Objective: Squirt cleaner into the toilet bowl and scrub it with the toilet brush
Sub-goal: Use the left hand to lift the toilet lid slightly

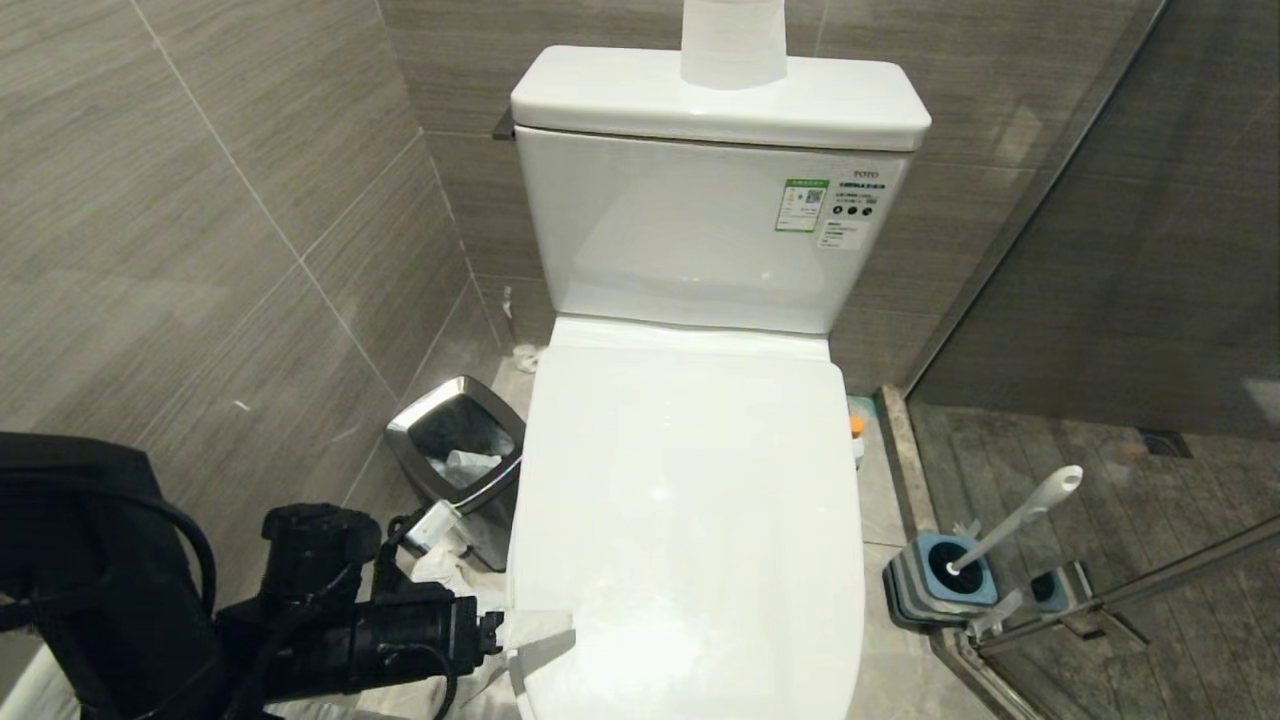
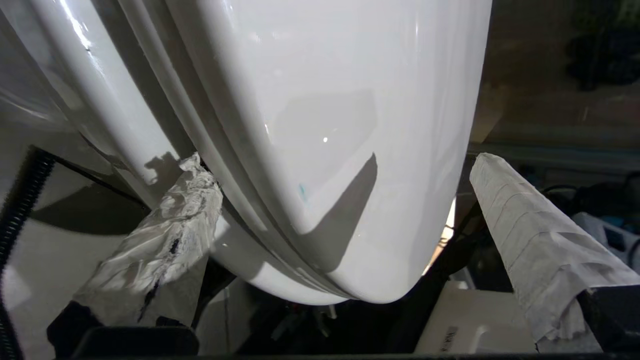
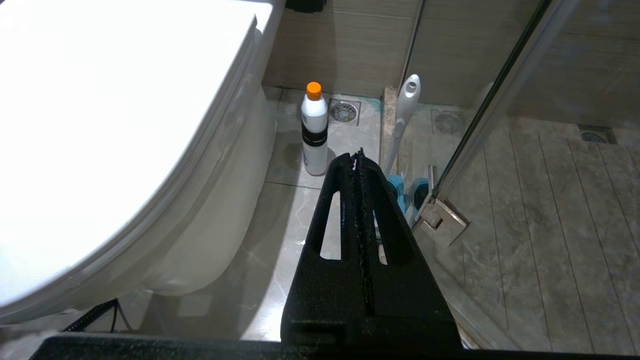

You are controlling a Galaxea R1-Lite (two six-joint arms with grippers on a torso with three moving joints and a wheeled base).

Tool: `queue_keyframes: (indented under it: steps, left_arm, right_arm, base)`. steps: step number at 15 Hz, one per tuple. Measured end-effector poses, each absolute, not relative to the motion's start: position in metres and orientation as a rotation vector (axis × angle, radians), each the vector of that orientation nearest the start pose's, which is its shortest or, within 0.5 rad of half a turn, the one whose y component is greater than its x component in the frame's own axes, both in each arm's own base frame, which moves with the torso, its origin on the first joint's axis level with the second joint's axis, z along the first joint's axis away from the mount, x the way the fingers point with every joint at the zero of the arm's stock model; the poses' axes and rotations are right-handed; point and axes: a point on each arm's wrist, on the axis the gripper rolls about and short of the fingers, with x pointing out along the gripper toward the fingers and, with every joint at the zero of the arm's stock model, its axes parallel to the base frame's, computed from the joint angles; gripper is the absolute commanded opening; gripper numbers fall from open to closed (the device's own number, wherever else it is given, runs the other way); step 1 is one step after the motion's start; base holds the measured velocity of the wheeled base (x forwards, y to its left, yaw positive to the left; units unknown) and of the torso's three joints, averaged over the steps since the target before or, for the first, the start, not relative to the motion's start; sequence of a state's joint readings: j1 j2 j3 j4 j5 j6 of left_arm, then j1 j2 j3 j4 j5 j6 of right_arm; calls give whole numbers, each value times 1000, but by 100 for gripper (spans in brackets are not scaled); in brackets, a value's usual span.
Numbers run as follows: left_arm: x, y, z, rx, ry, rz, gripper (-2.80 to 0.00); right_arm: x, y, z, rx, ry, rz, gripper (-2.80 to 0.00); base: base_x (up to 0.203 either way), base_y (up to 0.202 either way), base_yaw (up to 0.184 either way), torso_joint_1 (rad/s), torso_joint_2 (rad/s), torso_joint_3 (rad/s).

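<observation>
The toilet bowl (image 1: 690,520) has its white lid down, so the inside is hidden. My left gripper (image 1: 515,650) is at the lid's front left corner, open. In the left wrist view its paper-wrapped fingers (image 2: 170,235) stand on either side of the lid's front edge (image 2: 325,225), one near the seam under the lid, the other above it. The cleaner (image 3: 315,130), a white bottle with an orange cap (image 1: 856,425), stands on the floor right of the toilet. The toilet brush (image 1: 1010,525) leans in its blue holder (image 1: 940,580). My right gripper (image 3: 356,157) hangs shut and empty, low on that side.
A steel-rimmed waste bin (image 1: 460,450) stands between the toilet and the left wall. A paper roll (image 1: 733,40) sits on the tank. The glass shower door and its hinge (image 3: 440,220) lie right of the brush holder. A floor drain (image 3: 344,111) is behind the bottle.
</observation>
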State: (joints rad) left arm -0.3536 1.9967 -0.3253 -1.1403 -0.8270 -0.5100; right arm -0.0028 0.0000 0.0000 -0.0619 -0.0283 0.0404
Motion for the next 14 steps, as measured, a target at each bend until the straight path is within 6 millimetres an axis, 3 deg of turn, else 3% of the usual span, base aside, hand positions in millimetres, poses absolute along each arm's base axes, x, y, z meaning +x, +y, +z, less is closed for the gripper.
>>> queue_keyframes:
  steps: [3,6,14]
  left_arm:
    - [237,-120,67,-768,845,-993,0]
    - [232,-137,101,-896,722,-1081,0]
    - [204,-135,119,-982,778,-1102,0]
  right_arm:
    - [-23,-1,82,42,-63,-31,-280]
    - [-23,-1,82,42,-64,-29,-280]
    - [-23,-1,82,41,-64,-30,-280]
  base:
    - [0,0,0,0,0,0]
    - [0,0,0,0,0,0]
    - [0,0,0,0,0,0]
